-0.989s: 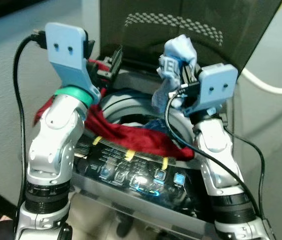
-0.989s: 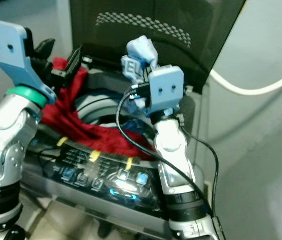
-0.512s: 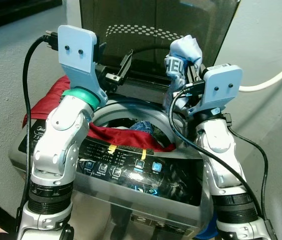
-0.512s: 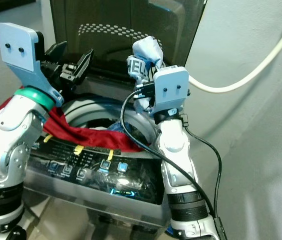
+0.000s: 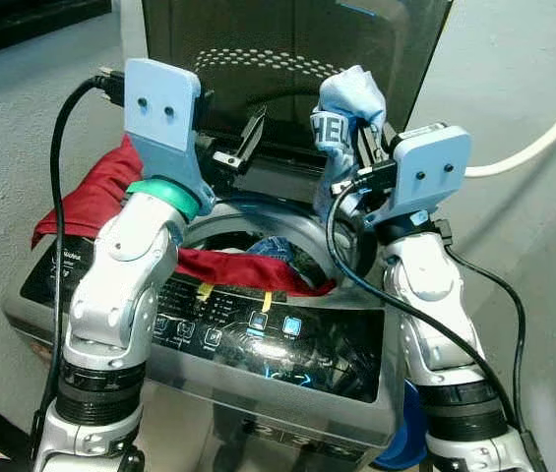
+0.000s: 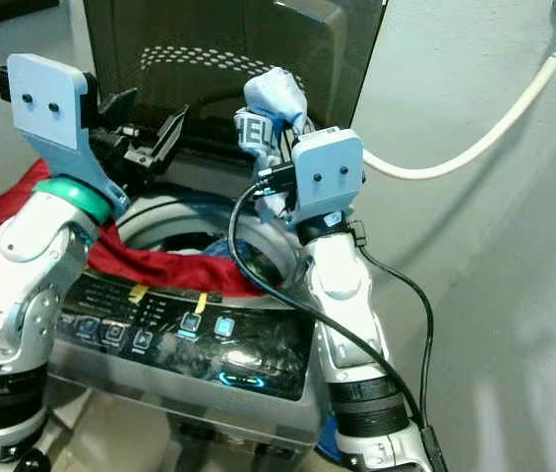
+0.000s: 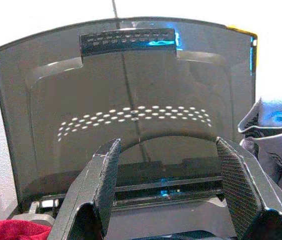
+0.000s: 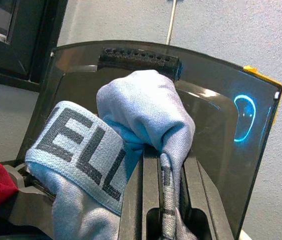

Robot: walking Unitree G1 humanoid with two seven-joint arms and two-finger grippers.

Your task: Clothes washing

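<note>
camera pulled back, now higher: whole washer [image 5: 209, 334] top and panel visible. red cloth [image 5: 91, 192] now spread toward 9 o'clock. left gripper [image 5: 233, 147] fingers parted about as wide as before.

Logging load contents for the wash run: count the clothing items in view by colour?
Light blue-grey knit garment with a lettered band, held in the right gripper: 1
Red fabric garment draped over the washing machine rim: 1
Blue garment in the drum: 1
Total: 3
</note>
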